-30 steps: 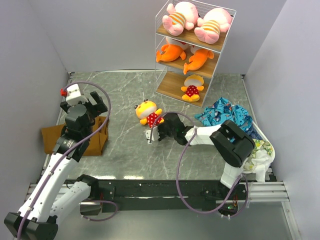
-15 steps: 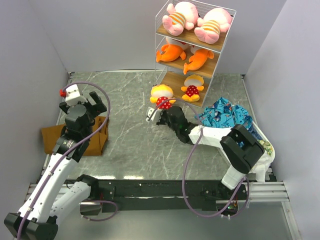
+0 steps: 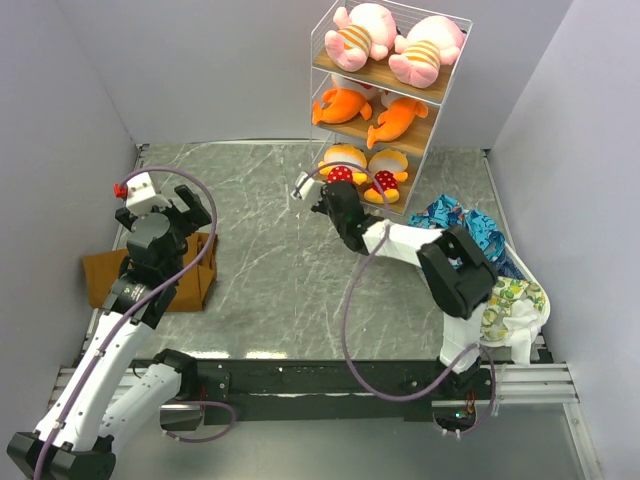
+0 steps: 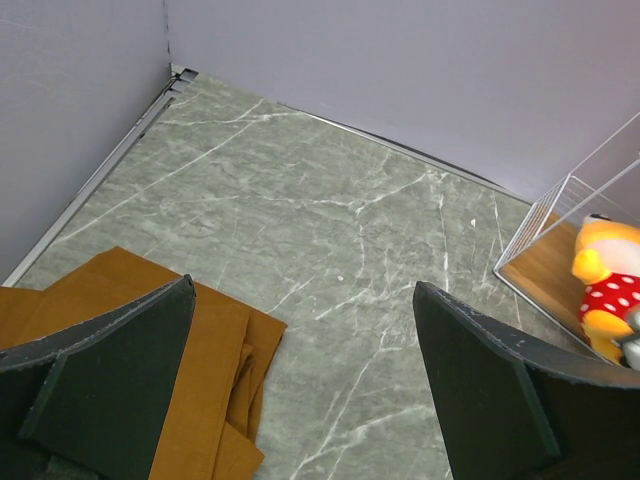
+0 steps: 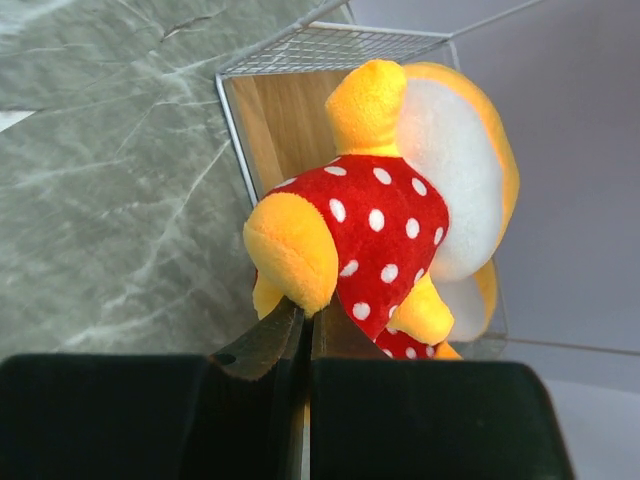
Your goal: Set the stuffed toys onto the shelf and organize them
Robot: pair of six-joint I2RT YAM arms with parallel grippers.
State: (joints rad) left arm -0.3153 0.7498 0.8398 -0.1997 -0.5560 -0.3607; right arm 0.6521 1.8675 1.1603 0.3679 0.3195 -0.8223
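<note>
The white wire shelf (image 3: pixel 323 178) stands at the back. Two pink stuffed toys (image 3: pixel 360 35) lie on its top board and two orange fish (image 3: pixel 340 103) on the middle board. One yellow toy in a red dotted shirt (image 3: pixel 385 178) sits on the bottom board. My right gripper (image 3: pixel 336 197) is shut on a second yellow toy (image 3: pixel 342 164), holding it at the bottom board's left front. In the right wrist view the jaws (image 5: pixel 305 325) pinch its leg (image 5: pixel 385 215) before the board (image 5: pixel 285 120). My left gripper (image 3: pixel 165 208) hangs open and empty at the left.
A folded brown cloth (image 3: pixel 109 275) lies under the left arm, also seen below the left gripper (image 4: pixel 302 290) as brown cloth (image 4: pixel 130 340). A blue patterned cloth (image 3: pixel 460 228) and a pale floral cloth (image 3: pixel 515 310) lie at the right. Walls close in on three sides.
The right arm has carried the yellow toy from the table's middle back and to the right, up to the shelf's bottom board. The left arm has barely shifted.
</note>
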